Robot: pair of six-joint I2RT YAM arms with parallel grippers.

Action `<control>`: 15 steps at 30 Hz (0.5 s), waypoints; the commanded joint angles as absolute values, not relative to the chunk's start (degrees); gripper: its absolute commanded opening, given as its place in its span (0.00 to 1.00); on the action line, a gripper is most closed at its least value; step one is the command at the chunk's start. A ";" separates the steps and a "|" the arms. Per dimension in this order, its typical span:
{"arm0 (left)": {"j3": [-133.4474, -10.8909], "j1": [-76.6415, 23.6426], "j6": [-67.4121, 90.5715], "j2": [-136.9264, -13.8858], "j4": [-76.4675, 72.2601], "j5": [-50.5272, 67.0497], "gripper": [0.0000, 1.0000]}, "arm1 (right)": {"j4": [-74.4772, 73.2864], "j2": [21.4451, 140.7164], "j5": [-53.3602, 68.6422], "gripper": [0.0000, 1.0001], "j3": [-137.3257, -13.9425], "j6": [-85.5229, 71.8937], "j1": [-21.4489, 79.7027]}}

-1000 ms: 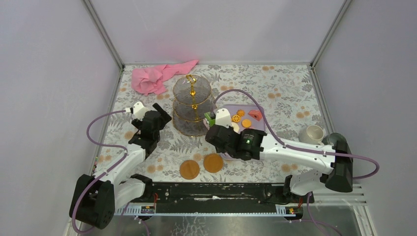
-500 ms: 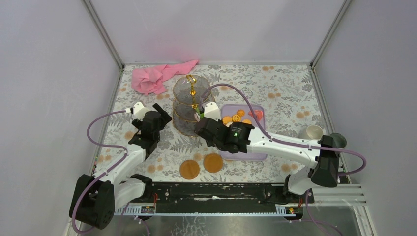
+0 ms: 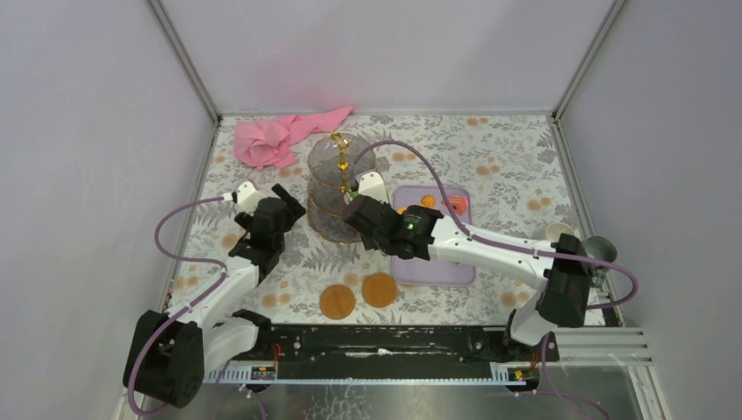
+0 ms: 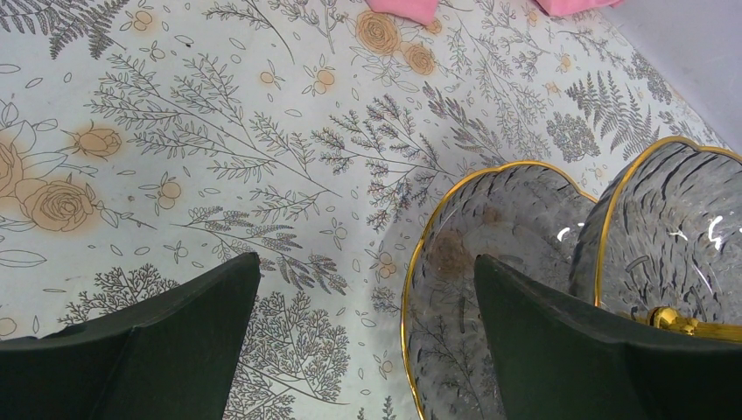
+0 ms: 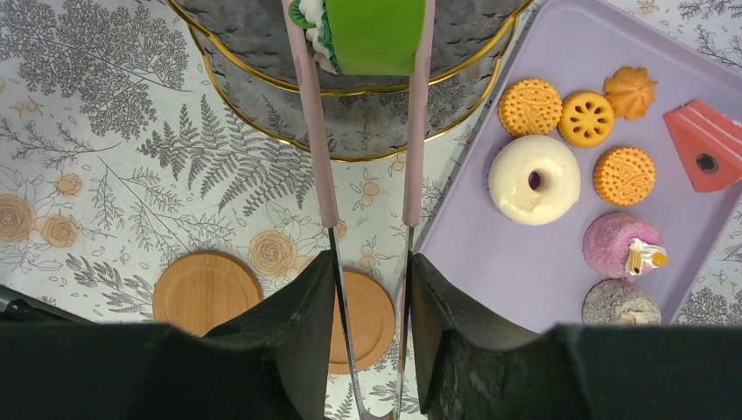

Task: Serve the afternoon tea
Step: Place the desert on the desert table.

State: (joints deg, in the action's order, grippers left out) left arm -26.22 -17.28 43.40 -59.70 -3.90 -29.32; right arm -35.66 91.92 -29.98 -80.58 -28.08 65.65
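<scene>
The three-tier glass stand (image 3: 339,188) with its gold stem stands mid-table. My right gripper (image 5: 372,271) is shut on the pink tongs (image 5: 319,157). The tongs' tips pinch a green cake (image 5: 367,35) above the stand's gold-rimmed tiers (image 5: 262,52); whether the cake touches the glass I cannot tell. In the top view the right gripper (image 3: 360,210) sits at the stand's right side. My left gripper (image 4: 367,271) is open and empty beside the lowest tier (image 4: 490,262), on the stand's left (image 3: 284,197).
The lilac tray (image 5: 542,254) holds a white doughnut (image 5: 534,179), orange biscuits (image 5: 585,119), a red slice (image 5: 704,149) and cupcakes (image 5: 617,245). Two wooden coasters (image 3: 337,301) lie near the front. A pink cloth (image 3: 280,136) lies at the back; two mugs (image 3: 560,232) stand far right.
The right arm has swung left and forward from the tray to the stand, carrying the tongs and the green cake. The left arm has not moved.
</scene>
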 commanded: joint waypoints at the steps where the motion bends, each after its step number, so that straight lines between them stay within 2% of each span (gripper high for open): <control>1: -25.23 -17.67 44.20 -59.22 -6.59 -29.55 1.00 | -33.61 92.92 -28.92 0.16 -84.26 -26.39 64.97; 10: -25.22 -17.67 44.63 -60.22 -7.33 -29.19 1.00 | -33.11 95.03 -27.70 0.19 -86.13 -25.20 62.87; 15: -25.16 -17.68 44.57 -60.20 -7.22 -29.27 1.00 | -33.53 97.00 -27.68 0.27 -87.35 -24.80 62.54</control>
State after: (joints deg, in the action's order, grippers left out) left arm -25.85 -17.28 44.10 -60.18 -4.27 -28.91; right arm -35.29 96.23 -27.77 -83.64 -26.22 62.92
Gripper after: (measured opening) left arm 0.997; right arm 0.403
